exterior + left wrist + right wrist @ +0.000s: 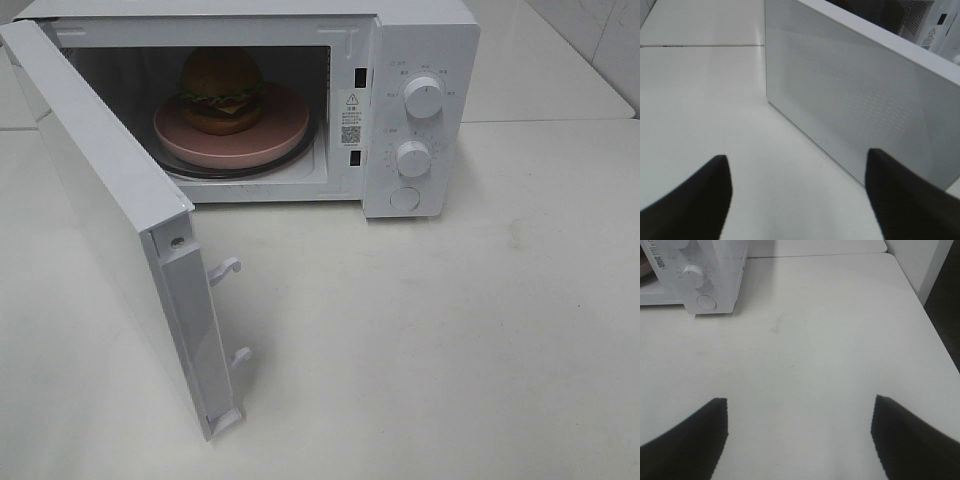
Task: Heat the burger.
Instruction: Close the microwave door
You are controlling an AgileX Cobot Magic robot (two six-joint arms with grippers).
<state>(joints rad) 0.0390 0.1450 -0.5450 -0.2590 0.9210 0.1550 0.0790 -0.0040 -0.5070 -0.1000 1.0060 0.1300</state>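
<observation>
The burger (221, 89), with a golden-brown bun, lettuce and cheese, sits on a round pink plate (285, 128) inside the white microwave (420, 40). The microwave door (110, 200) stands wide open toward the front left. Neither arm shows in the exterior high view. My left gripper (797, 197) is open and empty over the table, facing the outer side of the door (855, 95). My right gripper (799, 440) is open and empty over the table, to the right of the microwave's control panel (700, 280).
Two round knobs (422, 97) and a round button (404, 198) are on the microwave's right panel. Two door latch hooks (228, 268) stick out from the door's edge. The white table (450, 350) ends at an edge (930, 320) on the right.
</observation>
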